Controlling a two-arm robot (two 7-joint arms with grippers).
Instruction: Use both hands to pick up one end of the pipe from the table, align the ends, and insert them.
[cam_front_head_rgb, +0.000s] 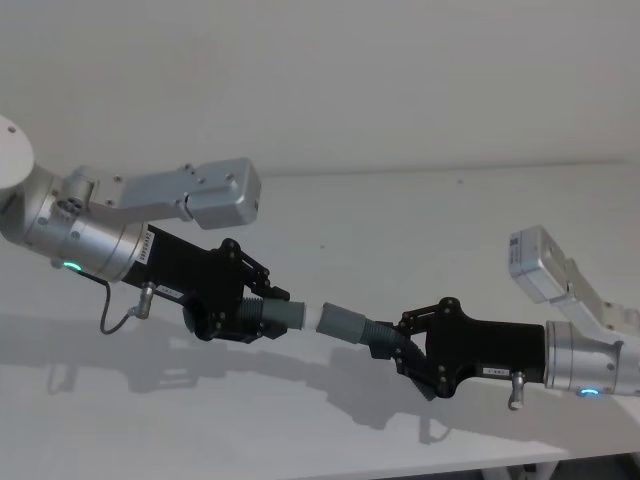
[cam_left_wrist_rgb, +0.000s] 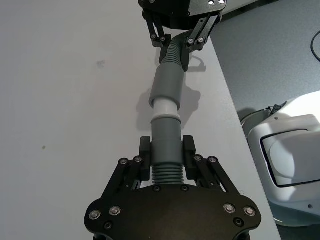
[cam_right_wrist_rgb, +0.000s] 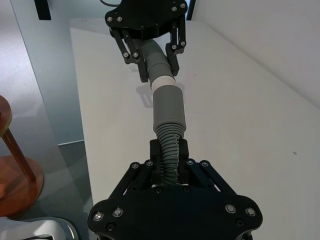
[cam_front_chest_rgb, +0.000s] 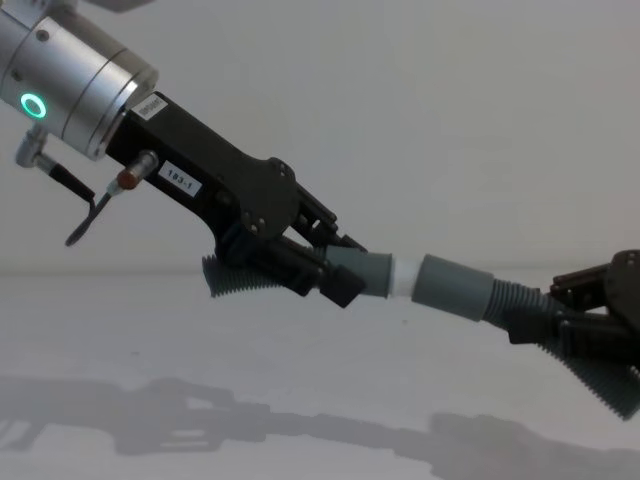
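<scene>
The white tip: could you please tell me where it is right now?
In the head view the white tip sits mid-frame above the table, at the mouth of the socket held by the right gripper, on the piece held by the left gripper.

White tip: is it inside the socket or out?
Partly in: the white tip enters the grey socket, with a white band left showing.

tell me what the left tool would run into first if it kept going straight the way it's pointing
The left tool points along its own pipe piece, whose white tip is already at the socket mouth of the piece held by the right tool. Going on would probably drive the tip deeper into that socket.
</scene>
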